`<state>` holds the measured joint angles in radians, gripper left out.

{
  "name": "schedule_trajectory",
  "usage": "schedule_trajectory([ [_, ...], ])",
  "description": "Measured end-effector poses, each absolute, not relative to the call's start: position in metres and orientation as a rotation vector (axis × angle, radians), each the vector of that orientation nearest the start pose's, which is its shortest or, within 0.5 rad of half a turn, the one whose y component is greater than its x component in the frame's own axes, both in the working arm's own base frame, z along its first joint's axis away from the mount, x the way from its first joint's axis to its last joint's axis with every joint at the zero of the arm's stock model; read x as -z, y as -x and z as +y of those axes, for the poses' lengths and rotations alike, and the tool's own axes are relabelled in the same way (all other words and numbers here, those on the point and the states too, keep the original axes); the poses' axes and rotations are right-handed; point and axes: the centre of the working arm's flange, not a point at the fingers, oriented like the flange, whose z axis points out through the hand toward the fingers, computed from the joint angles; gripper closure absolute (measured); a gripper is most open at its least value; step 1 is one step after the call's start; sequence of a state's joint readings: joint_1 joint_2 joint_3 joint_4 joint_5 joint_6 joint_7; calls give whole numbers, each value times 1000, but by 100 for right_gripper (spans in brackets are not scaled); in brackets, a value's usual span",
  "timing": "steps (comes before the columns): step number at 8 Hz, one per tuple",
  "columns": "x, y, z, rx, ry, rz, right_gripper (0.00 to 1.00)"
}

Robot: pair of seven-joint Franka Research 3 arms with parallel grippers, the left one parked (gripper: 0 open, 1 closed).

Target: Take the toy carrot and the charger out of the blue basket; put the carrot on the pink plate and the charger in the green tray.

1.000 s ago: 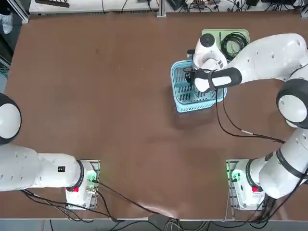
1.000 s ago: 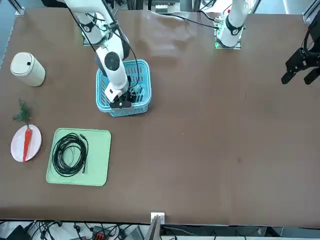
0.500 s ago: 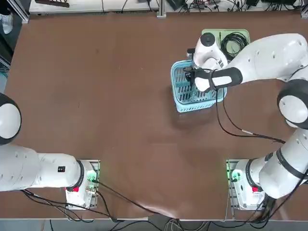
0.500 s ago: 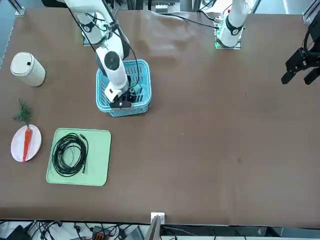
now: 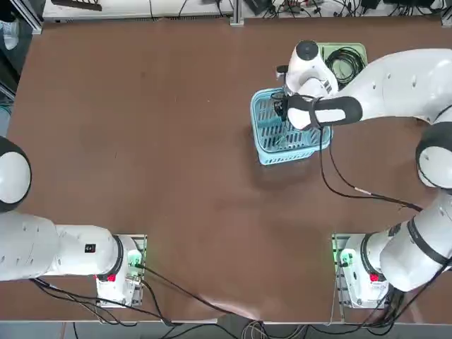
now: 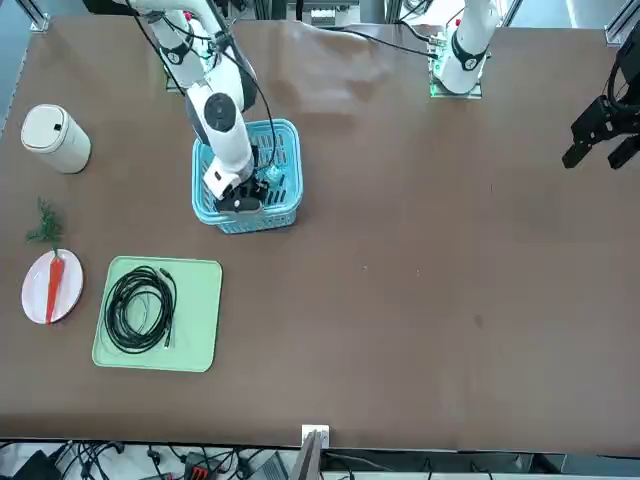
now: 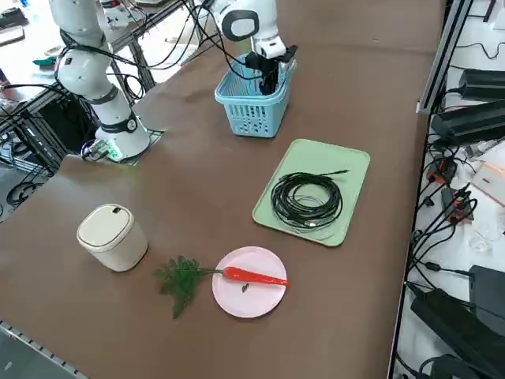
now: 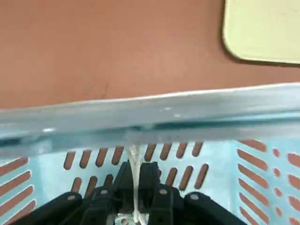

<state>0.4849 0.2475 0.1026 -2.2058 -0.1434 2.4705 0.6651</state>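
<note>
Your right gripper (image 8: 136,187) sits inside the blue basket (image 6: 285,215), close to its far wall, fingers pinched tight on a thin white strand that runs straight up between them. That strand looks like a pinched fold of clear plastic (image 8: 135,157); you cannot see the charger's plug block in any view, since the wrist and hand cover that part of the basket.

The toy carrot (image 7: 254,277) is already out: it lies on the pink plate (image 7: 237,303), at the table's right end. Its long axis runs roughly across the table's depth, the red-orange tip toward the far side and the green tuft hanging off the plate's near edge onto the table.

The green tray (image 7: 347,166) lies just beyond the basket's far wall, its long side running left to right, between the basket and the plate. A black coiled cable (image 7: 307,200) fills much of its middle. A white cylinder-shaped bin (image 7: 111,237) stands on the table near the plate, on your side.
</note>
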Motion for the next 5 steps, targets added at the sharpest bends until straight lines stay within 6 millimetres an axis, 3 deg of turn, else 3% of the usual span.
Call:
schedule_trajectory([
  [5, -316, -463, 301, -18, 3262, -17, 97],
])
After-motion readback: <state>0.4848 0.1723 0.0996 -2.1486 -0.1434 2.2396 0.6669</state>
